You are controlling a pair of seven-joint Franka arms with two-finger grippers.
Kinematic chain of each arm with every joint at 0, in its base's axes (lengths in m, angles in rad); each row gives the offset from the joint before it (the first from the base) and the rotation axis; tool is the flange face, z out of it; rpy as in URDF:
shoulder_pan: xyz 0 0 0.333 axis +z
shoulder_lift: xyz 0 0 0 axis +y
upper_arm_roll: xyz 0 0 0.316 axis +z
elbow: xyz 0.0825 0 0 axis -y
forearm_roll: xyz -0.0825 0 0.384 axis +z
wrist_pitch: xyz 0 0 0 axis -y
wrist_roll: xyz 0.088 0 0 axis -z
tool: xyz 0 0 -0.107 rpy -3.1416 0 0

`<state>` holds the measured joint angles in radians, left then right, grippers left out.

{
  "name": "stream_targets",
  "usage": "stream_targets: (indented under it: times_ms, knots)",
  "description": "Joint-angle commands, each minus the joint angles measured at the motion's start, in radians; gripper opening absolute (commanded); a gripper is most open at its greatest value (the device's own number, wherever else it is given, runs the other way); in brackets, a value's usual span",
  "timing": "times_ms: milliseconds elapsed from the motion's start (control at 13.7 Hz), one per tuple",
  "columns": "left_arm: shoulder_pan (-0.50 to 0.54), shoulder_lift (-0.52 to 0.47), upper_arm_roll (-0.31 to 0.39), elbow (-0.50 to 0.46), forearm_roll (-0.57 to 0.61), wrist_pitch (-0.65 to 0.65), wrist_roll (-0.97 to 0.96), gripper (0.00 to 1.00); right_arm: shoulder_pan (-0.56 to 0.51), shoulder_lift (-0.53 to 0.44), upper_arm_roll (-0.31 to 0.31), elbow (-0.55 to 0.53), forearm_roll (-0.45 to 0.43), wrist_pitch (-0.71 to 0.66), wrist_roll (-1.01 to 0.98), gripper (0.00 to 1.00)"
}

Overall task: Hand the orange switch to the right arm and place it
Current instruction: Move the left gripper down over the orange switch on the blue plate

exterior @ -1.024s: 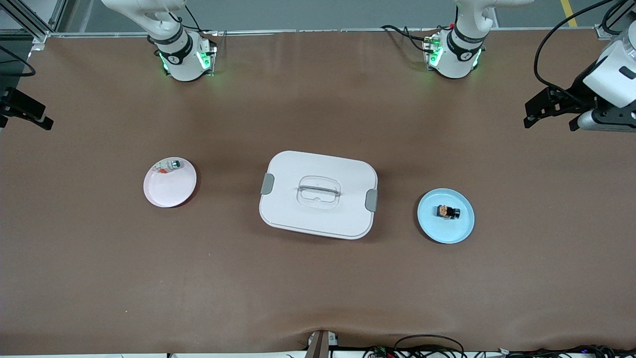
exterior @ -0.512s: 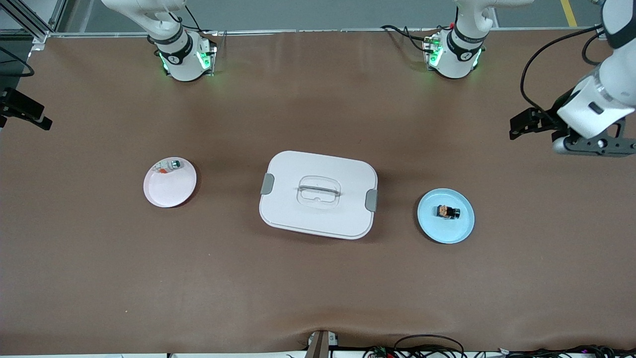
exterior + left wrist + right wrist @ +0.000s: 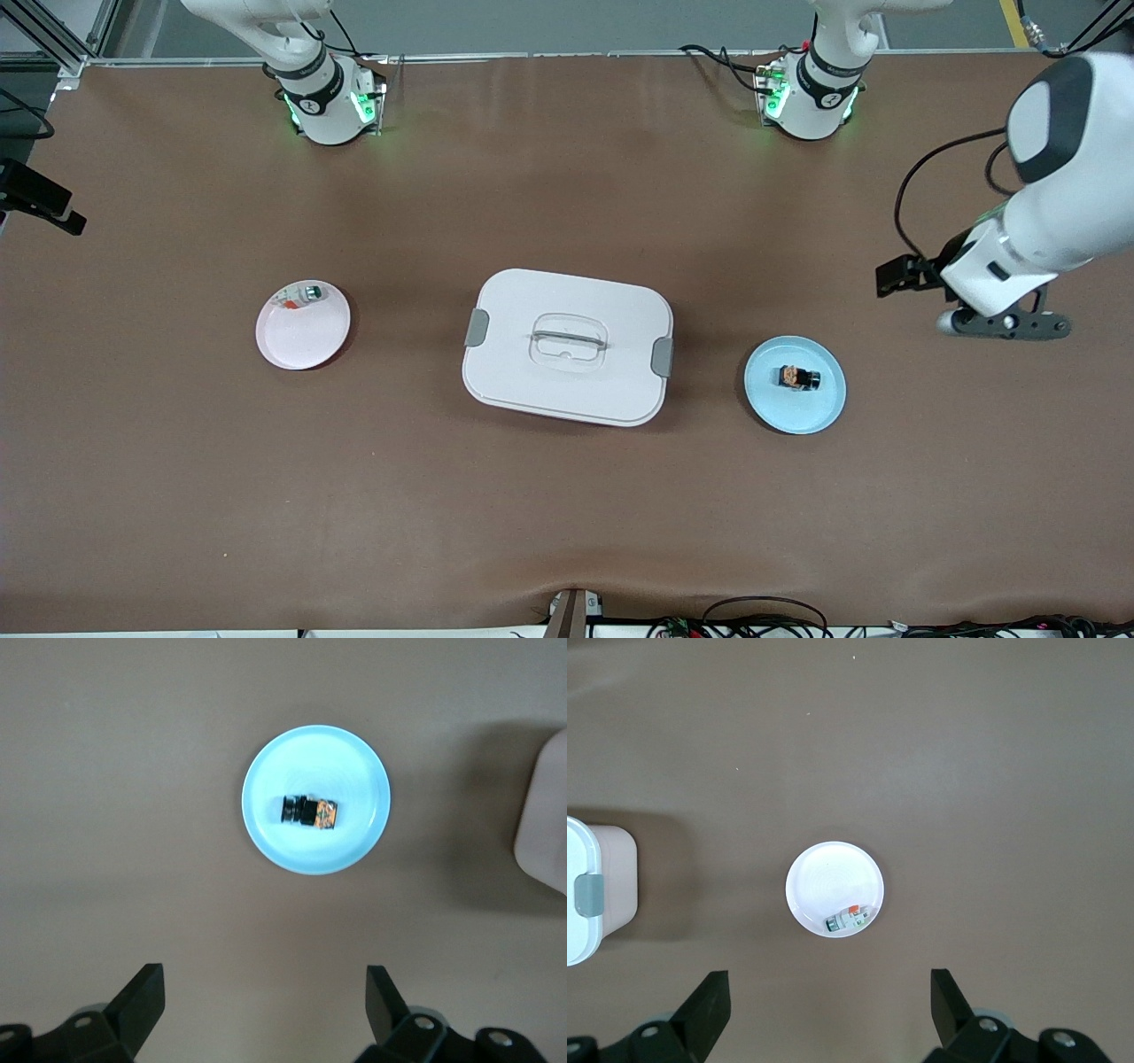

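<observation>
The orange switch (image 3: 799,377), a tiny black block with an orange middle, lies in the middle of a light blue plate (image 3: 769,409). It also shows in the left wrist view (image 3: 310,811), on the same plate (image 3: 270,840). My left gripper (image 3: 1004,326) hangs open and empty over bare table beside the plate, toward the left arm's end. Its fingers stand wide apart in the left wrist view (image 3: 264,979). My right gripper (image 3: 828,988) is open and empty; only a black part of its hand (image 3: 40,206) shows at the edge of the front view.
A white lidded box (image 3: 532,390) with grey latches sits mid-table. A pale pink plate (image 3: 301,341) toward the right arm's end holds a whitish part with a green end (image 3: 301,297); both show in the right wrist view (image 3: 824,881), (image 3: 850,920).
My left arm has swung in from the table's end and come down toward the blue plate. The right arm has barely moved. The switch and plates have stayed put.
</observation>
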<state>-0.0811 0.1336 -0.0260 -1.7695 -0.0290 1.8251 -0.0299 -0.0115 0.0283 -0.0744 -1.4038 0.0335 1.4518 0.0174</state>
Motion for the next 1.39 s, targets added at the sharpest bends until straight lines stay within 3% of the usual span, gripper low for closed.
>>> stream_targets:
  times_ms: [0, 732, 1317]
  knots:
    - [-0.005, 0.006, 0.000, -0.083, 0.015, 0.115, -0.004, 1.00, -0.007, -0.022, 0.007, -0.024, -0.004, 0.010, 0.016, 1.00]
    - [-0.051, 0.253, 0.000, -0.090, 0.018, 0.416, -0.024, 1.00, -0.005, -0.038, 0.007, -0.055, -0.003, 0.005, 0.018, 1.00]
    - [-0.078, 0.362, 0.000, -0.093, 0.130, 0.508, -0.130, 1.00, -0.005, -0.044, 0.007, -0.060, -0.003, 0.005, 0.018, 1.00]
